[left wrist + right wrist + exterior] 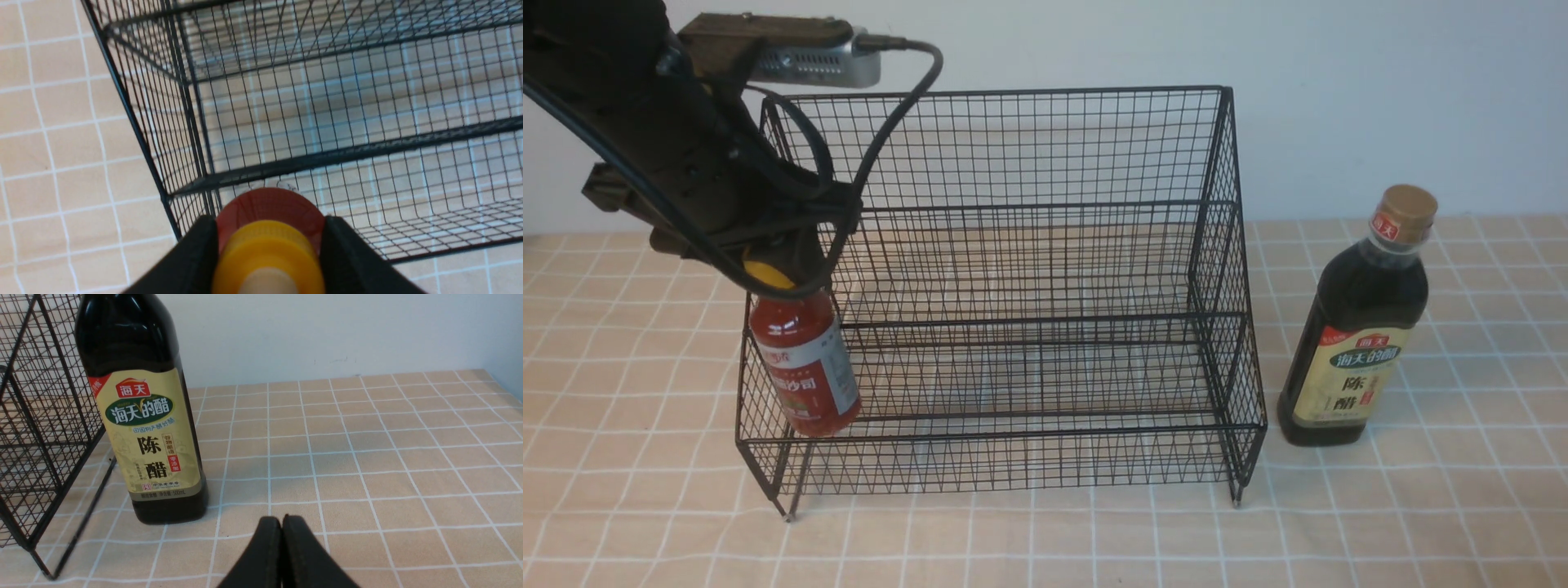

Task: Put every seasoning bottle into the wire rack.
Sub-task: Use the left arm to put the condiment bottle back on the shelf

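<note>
Red-sauce bottle, yellow cap clenched in left gripper, tilted, base at black wire-mesh rack's lower-tier left end; right gripper closed, empty.

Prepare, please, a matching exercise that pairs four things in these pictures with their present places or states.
Things
1. small red-sauce bottle with yellow cap
2. tall dark vinegar bottle with gold cap
3. left gripper
4. right gripper

Places or states
A. shut, holding nothing
B. standing on the checked tablecloth, right of the black wire-mesh rack
C. at the left end of the rack's lower tier
D. gripping a bottle by its cap

Pairs: 1-C, 2-B, 3-D, 4-A
</note>
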You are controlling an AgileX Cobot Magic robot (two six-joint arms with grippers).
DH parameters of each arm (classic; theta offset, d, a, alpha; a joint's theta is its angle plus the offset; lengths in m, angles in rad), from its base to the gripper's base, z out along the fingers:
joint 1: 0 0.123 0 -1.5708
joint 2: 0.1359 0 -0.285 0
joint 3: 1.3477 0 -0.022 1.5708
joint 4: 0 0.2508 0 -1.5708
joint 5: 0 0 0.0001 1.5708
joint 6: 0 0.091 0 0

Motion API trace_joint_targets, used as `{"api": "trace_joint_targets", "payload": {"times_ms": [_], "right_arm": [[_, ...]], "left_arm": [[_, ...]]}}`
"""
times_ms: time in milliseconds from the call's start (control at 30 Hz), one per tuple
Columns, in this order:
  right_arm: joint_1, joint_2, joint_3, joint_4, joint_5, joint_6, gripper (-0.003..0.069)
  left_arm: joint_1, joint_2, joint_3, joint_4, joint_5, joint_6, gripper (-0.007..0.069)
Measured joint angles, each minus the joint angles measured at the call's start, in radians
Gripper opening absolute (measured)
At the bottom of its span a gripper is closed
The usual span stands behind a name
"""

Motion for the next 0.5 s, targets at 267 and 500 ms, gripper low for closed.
{"api": "trace_joint_targets", "payload": {"times_ms": [267, 500], "right_arm": [[0.000, 0.000, 0.000, 0.000, 0.000, 0.000, -0.0014], [0.000, 0.000, 0.000, 0.000, 0.000, -0.003, -0.0014]], "left_arm": [[0.000, 0.000, 0.091, 0.000, -0.004, -0.015, 0.0287], [0.000, 0.023, 0.100, -0.029, -0.005, -0.015, 0.0287]]}}
